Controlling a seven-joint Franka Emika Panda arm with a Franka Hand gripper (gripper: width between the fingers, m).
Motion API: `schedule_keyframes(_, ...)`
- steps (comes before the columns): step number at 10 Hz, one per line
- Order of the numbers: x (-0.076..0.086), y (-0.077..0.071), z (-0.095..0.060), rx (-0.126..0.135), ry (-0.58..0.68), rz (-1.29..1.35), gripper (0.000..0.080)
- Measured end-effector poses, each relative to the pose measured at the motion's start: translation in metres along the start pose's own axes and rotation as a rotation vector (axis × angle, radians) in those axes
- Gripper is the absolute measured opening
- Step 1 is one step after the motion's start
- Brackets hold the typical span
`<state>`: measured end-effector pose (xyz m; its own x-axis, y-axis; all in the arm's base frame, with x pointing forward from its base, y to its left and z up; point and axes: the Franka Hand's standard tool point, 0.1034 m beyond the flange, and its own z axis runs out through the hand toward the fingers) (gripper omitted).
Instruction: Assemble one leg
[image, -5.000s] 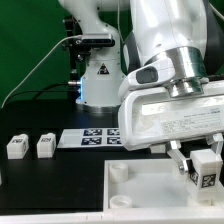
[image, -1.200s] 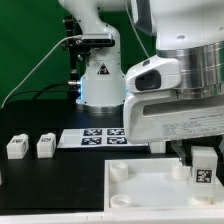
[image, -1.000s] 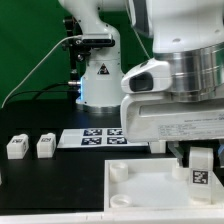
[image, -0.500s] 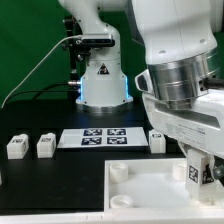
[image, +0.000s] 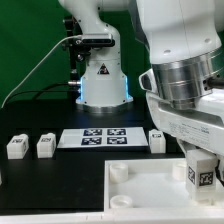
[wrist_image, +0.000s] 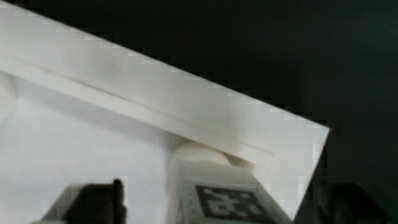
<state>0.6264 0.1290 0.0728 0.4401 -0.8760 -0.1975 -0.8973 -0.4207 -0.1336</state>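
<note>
Claw (wrist_image: 226, 208): open; in the wrist view both fingers (wrist_image: 98, 202) stand clear of the leg, with a gap on each side, gripping nothing.
Leg (image: 202, 172): upright between the fingers, marker facing the exterior camera, standing at a corner of the panel (image: 150, 185) on the exterior view's right.
Third leg (image: 156, 140): just behind the panel's far edge, beside the marker board (image: 95, 137).
Two spare legs (image: 16, 147) (image: 45, 146): side by side on the bench (image: 60, 185), well apart from the panel.
Obstruction: the arm's wrist housing (image: 185, 100) hides the panel's far right part.
</note>
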Motion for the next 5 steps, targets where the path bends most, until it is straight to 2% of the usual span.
schedule_keyframes(1, -0.0001, 0.0021, -0.0012, -0.026, -0.001, -0.166, 0.0635)
schedule_keyframes(3, -0.0007, 0.0011, -0.0048, -0.088, 0.025, -0.537, 0.0647)
schedule_keyframes(5, -0.0006, 0.0005, -0.0047, -0.089, 0.026, -0.767, 0.0649)
